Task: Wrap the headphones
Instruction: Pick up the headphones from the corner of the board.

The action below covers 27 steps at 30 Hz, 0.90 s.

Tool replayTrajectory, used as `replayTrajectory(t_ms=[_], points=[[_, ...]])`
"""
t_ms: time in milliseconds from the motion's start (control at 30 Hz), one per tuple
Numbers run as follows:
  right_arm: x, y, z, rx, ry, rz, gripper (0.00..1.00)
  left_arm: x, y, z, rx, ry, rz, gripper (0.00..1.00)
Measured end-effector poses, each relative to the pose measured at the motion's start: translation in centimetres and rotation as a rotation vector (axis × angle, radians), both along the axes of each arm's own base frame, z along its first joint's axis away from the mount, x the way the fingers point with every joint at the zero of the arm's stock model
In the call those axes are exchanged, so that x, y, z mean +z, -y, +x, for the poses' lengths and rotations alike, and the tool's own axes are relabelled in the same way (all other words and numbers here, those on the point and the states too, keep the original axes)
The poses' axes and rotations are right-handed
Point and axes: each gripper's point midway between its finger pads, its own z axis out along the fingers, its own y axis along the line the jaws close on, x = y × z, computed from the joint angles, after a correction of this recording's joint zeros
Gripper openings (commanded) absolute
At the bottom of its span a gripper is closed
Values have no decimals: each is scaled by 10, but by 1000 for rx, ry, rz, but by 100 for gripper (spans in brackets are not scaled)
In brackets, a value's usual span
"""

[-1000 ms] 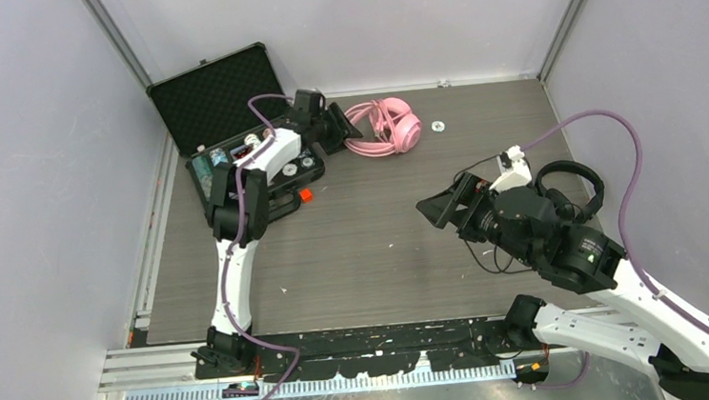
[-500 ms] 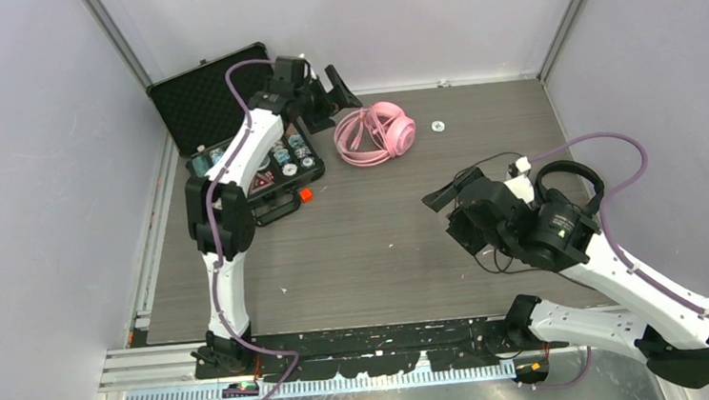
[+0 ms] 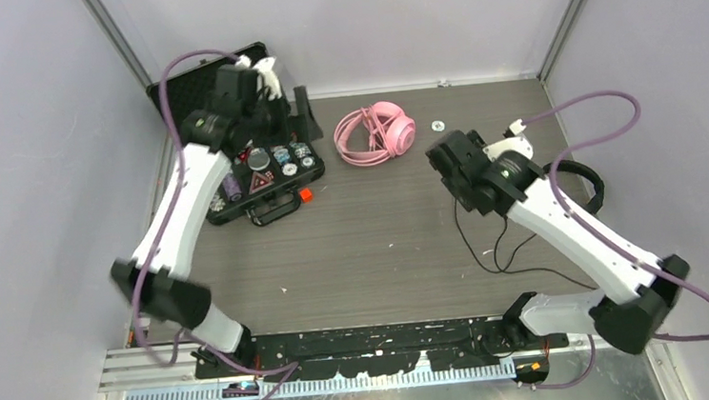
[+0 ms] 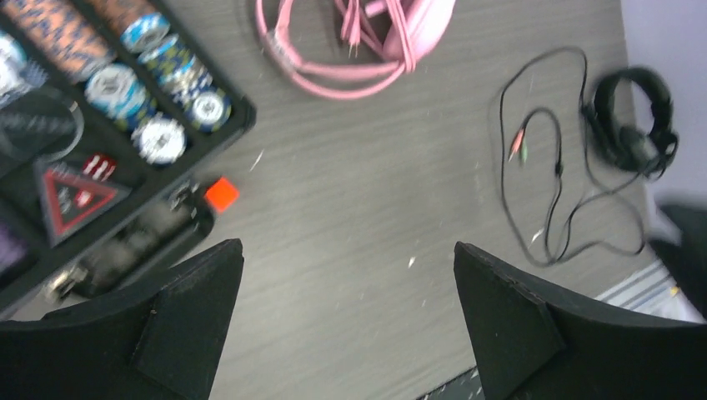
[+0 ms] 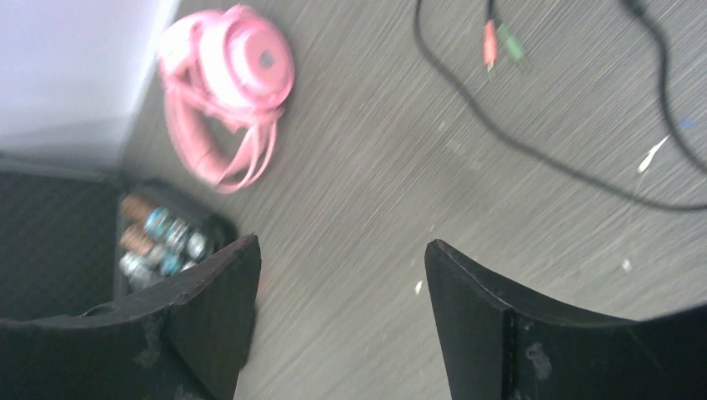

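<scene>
Pink headphones (image 3: 379,133) lie at upper centre of the overhead view on the tabletop (image 3: 373,246); black headphones (image 4: 625,143) sit near its right edge. Left jaws and right jaws gape wide, empty.

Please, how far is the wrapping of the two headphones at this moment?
Seemingly done: the glossy pink headset has its pink cable gathered in loops. In hand: nothing; the left end effector and right end effector are open, empty. Left: the matte black headset, its thin black cable sprawled loose on the grey table.
</scene>
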Motion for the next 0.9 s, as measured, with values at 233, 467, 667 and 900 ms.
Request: replayTrajectory(t_ms=[233,467,667,900], points=[[-56,74,56,-166,-185,-165,63,1,-49,-127,-79,126,49,100],[-88,182,65,-430,-323,-197,61,-88,-70,-187,-110,46,95,100],[-102,252,55,-542,-416,-258,67,-102,-77,-192,-91,147,88,97],[-126,269,91,-222,-457,-317,62,-100,-77,-191,-64,240,43,96]])
